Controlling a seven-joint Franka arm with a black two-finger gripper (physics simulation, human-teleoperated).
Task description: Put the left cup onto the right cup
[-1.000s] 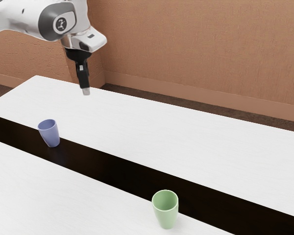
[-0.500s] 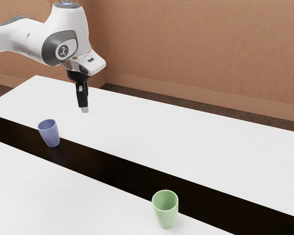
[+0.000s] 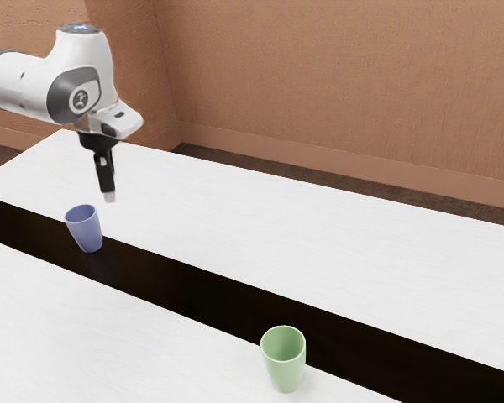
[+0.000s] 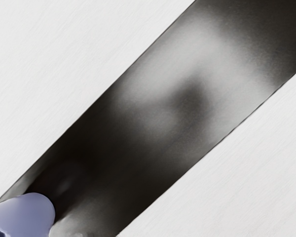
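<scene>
1. Nearest the exterior camera, on the front white slab of the table, a pale green plastic cup stands upright with its mouth up. Its inside shows plain green. It sits just beside the slab's edge, with open white surface toward the exterior view's left.
2. Behind it, a glossy black strip crosses the table between the two white slabs, bare between the cups.
3. On that strip, toward the exterior view's left and well apart from the green cup, a lavender-blue plastic cup stands upright with its mouth open.
4. Above that cup and slightly to the exterior view's right hangs the black gripper, pointing down, clear of the rim and holding nothing. I cannot tell whether it is wide or narrow.
5. Seen from the wrist, the lavender-blue cup appears as a blurred rounded shape on the black strip, off to one side of the hand rather than under it.
6. Farther back, the rear white slab lies bare, then a brown textured wall.
</scene>
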